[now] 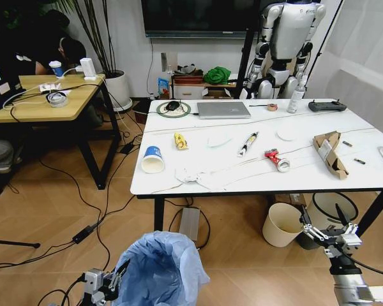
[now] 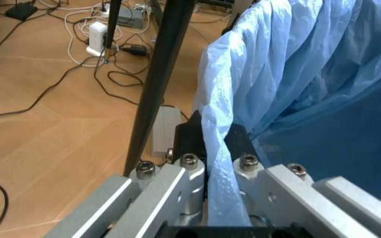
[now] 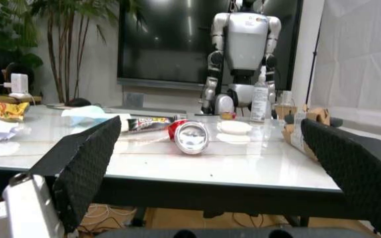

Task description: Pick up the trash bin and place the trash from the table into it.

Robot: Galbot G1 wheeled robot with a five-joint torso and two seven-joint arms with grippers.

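Low down, left gripper (image 2: 217, 148) pinches the trash bin (image 1: 158, 268), labels unreadable

The trash bin (image 1: 158, 268) was held above the floor before the table (image 1: 370, 175); on the table, the paper cup (image 1: 152, 159) lay left of the crushed can (image 1: 277, 159)

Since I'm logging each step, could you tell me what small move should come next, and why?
Probably raise the right gripper toward the crushed red can: its jaws are open and level with the table edge, while the left gripper is shut on the trash bin.
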